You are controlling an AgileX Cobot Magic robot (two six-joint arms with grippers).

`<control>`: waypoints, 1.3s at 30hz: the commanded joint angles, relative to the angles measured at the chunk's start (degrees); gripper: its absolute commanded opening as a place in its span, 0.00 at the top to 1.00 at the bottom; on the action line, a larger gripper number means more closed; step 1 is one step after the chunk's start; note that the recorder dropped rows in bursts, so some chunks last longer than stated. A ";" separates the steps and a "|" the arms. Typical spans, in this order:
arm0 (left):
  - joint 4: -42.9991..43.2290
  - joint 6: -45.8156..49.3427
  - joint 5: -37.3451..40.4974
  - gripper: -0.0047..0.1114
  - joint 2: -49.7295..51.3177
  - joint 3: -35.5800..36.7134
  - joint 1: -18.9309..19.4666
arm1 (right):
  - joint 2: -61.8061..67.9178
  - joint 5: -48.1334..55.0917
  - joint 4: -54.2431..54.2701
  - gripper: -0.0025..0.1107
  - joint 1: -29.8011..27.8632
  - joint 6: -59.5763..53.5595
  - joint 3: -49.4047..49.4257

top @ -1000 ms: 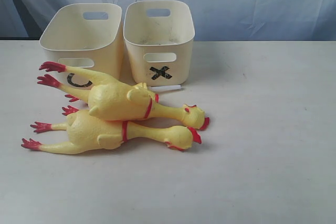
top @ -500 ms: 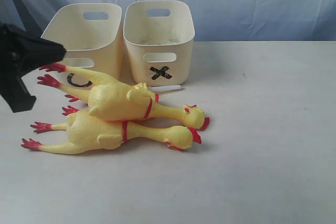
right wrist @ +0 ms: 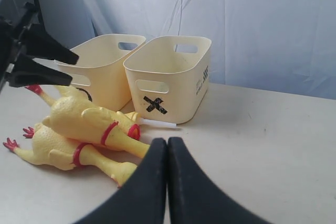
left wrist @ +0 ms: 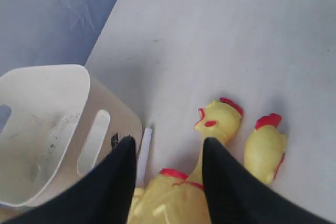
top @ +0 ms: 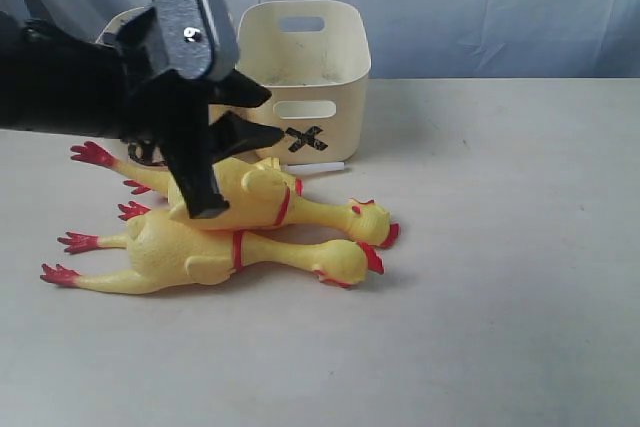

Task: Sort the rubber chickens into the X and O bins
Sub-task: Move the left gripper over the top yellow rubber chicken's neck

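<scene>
Two long yellow rubber chickens lie side by side on the table, the upper one [top: 255,197] against the lower one [top: 200,247]. Part of a third yellow body [top: 268,165] shows behind them. My left gripper [top: 266,115] hovers open over the upper chicken [left wrist: 178,200], whose body lies below the gap between the fingers [left wrist: 168,141]. The X bin [top: 300,57] stands just behind. The O bin [right wrist: 105,69] beside it is mostly hidden by the left arm in the exterior view. My right gripper [right wrist: 167,142] is shut and empty, away from the chickens.
A small white stick [top: 315,167] lies on the table in front of the X bin. Both bins look empty inside. Blue cloth hangs behind the table. Bare tabletop [top: 500,247] stretches to the right of the chicken heads.
The left arm swept in from the left edge to above the upper chicken, and its jaws went from shut to open. Chickens, bins and right gripper stayed put.
</scene>
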 commanded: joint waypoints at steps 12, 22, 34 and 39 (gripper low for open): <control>0.47 -0.33 -9.17 0.60 14.22 -7.63 -10.74 | -0.09 0.00 -0.12 0.98 0.10 -0.37 -0.32; 0.62 -3.93 -14.67 0.60 21.32 -10.95 -12.68 | -0.09 0.11 -0.12 0.98 0.10 -0.37 -0.32; -1.61 -17.72 -21.68 0.76 21.94 -10.97 -12.68 | -0.09 0.11 -0.12 0.98 0.10 -0.37 -0.32; -2.58 -24.44 -22.16 0.76 21.94 -11.32 -12.68 | -0.09 0.11 -0.12 0.98 0.10 -0.37 -0.32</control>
